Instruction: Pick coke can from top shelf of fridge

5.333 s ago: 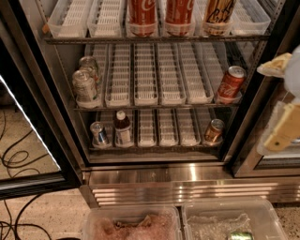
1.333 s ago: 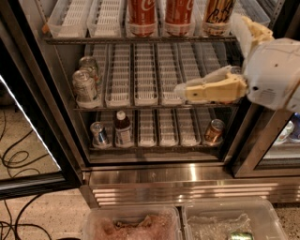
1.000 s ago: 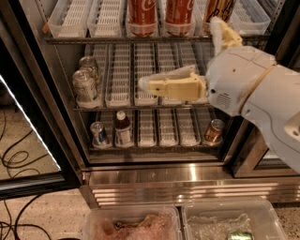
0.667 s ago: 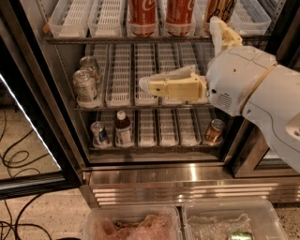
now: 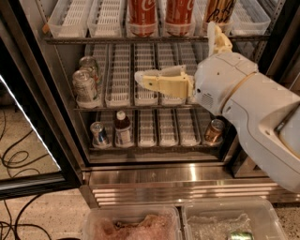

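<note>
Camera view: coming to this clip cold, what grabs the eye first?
The bulky white robot arm fills the right half. Its pale yellow gripper reaches left in front of the middle rack of the black-framed fridge. Above it, on the top shelf of white slotted trays, a red aluminium coke can stands beside a second red can, with a tan-gold can to their right.

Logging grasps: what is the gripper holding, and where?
Nothing. The gripper hangs empty before the middle rack; both coke cans stand on the top shelf.
</note>
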